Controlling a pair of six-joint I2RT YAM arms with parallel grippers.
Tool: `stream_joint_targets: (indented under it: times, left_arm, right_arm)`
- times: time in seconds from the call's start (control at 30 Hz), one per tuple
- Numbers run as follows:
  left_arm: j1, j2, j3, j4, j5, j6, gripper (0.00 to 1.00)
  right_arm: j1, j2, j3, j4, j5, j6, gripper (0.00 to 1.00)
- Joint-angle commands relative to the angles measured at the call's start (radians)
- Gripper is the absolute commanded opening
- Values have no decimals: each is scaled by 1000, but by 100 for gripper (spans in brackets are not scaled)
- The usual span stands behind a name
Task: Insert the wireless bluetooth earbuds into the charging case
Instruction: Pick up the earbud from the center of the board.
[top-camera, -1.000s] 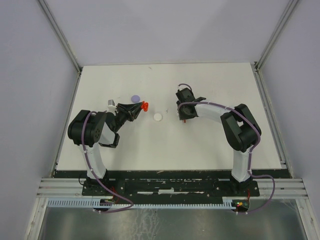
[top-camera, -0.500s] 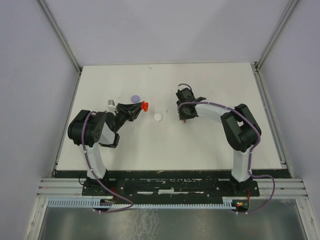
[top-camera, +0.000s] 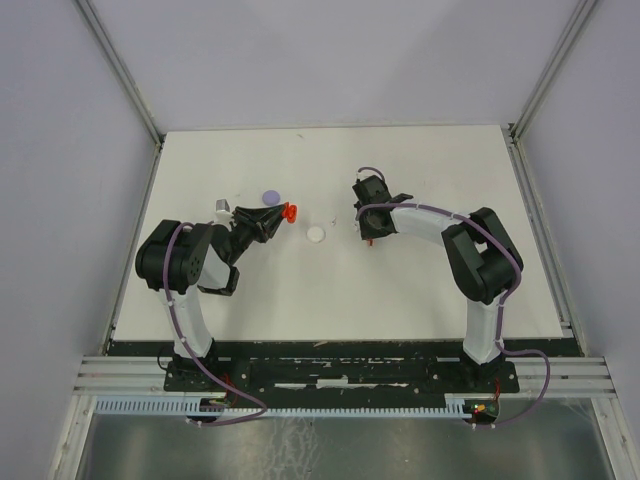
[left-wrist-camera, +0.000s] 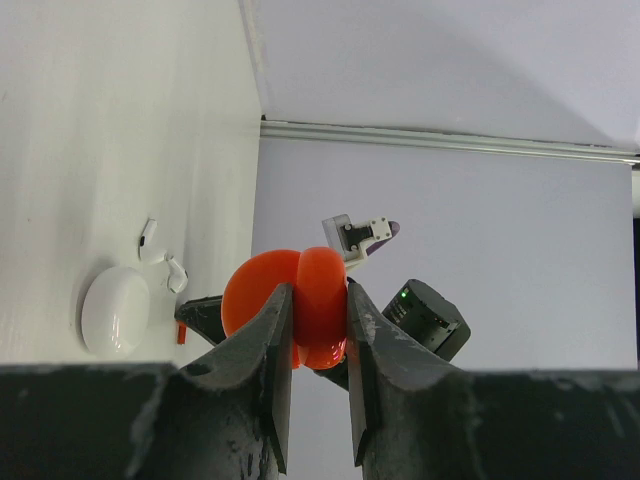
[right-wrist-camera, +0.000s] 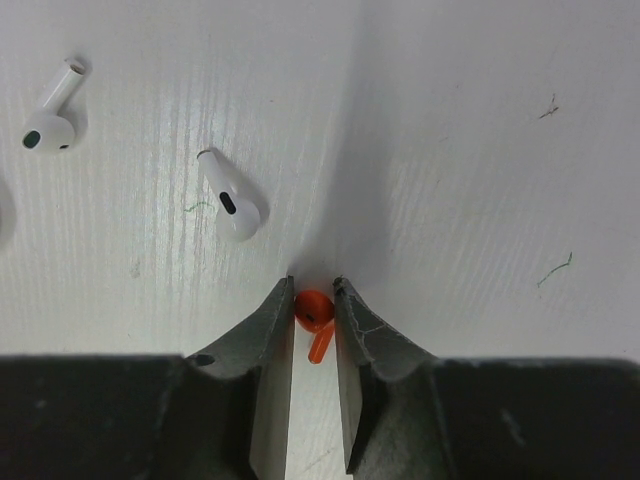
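Two right fingers (right-wrist-camera: 262, 345) pinch a tiny glossy red plastic earbud (right-wrist-camera: 314, 310) at the white counter (right-wrist-camera: 480, 200). Their wrist view resolves two smooth white stemmed earbuds (right-wrist-camera: 232, 195) just beyond, barely visible overhead. The left fingers (left-wrist-camera: 262, 370) clamp a rounded, glossy red clamshell charging case (left-wrist-camera: 300, 300). The overhead view adds a flat lavender disc (top-camera: 270, 197) nearby.

The charging case (left-wrist-camera: 305, 320) sits between the fingers of the left tool (left-wrist-camera: 318, 300), over the left half of the surface (top-camera: 400, 290). A round disc (top-camera: 270, 197) lies just behind it. A closed case (top-camera: 316, 235) lies to its right, nearer the arm bases. Further right, the right tool (right-wrist-camera: 314, 284) is down at the surface with one earbud (right-wrist-camera: 314, 310) between its fingertips. Two more earbuds (right-wrist-camera: 232, 195) lie apart from each other, ahead of it and to its left.
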Motion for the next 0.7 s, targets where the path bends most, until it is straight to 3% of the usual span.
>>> stream_joint_targets:
  times: [0.0, 0.1, 0.23, 0.67]
  left_arm:
    - [4, 4, 15, 201, 20, -23, 3]
    - [4, 4, 16, 201, 21, -25, 3]
    - [5, 4, 16, 202, 20, -23, 3]
    - [5, 1, 15, 201, 20, -25, 3]
  right_arm:
    - [-2, -19, -9, -41, 3, 0, 27]
    - [-2, -16, -7, -48, 4, -1, 44]
    - [-3, -20, -8, -51, 5, -1, 50]
    - [-2, -26, -17, -53, 8, -1, 33]
